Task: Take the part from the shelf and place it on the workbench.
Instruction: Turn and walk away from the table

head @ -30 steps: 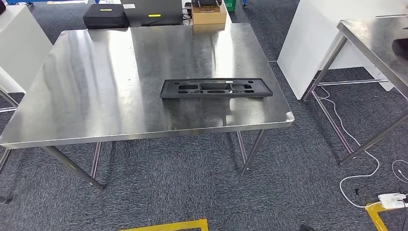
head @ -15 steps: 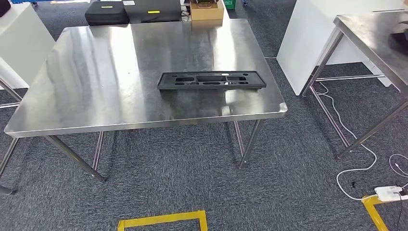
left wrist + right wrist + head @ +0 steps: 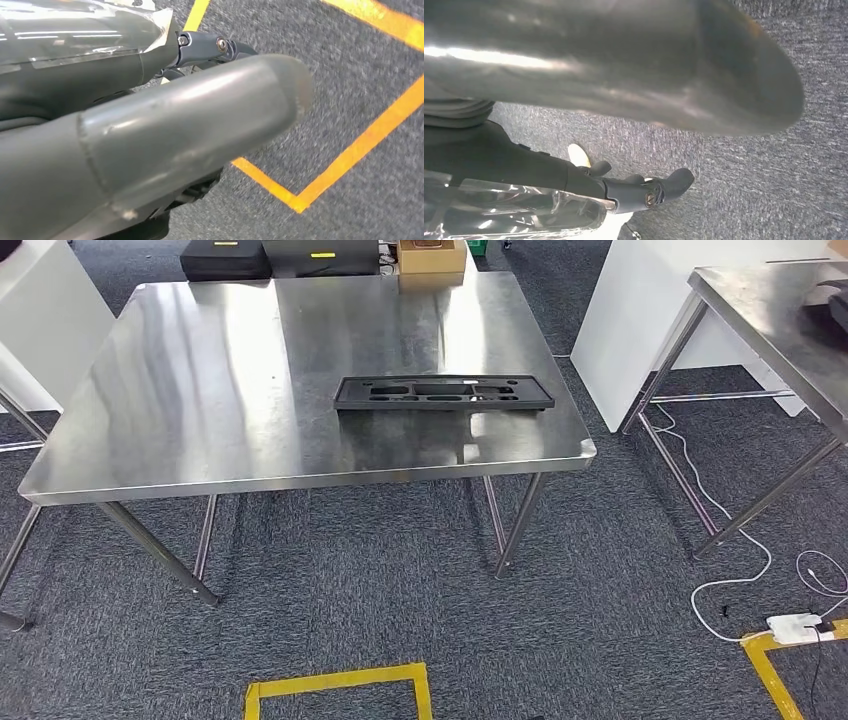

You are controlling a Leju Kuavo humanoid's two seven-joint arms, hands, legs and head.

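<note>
Black flat plastic part w/ cut-out holes (image 3: 443, 394) is lying on shiny steel workbench (image 3: 200, 390), right side; task looks done. Left hand (image 3: 150, 130) & right hand (image 3: 624, 65): can't tell if holding anything.

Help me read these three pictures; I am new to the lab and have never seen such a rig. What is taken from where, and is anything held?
This is a two-legged humanoid robot with two arms, each ending in a hand. The wide picture comes from its head, looking down at a steel workbench. On it lies a flat black plastic part with cut-outs, near the front right corner. A power strip with white cables lies on the carpet. The other two pictures come from cameras at the wrists, with the arms hanging over the carpet. The left hand and right hand show mostly as a thick grey thumb up close. I see nothing in either hand, though the fingers are mostly hidden.
</note>
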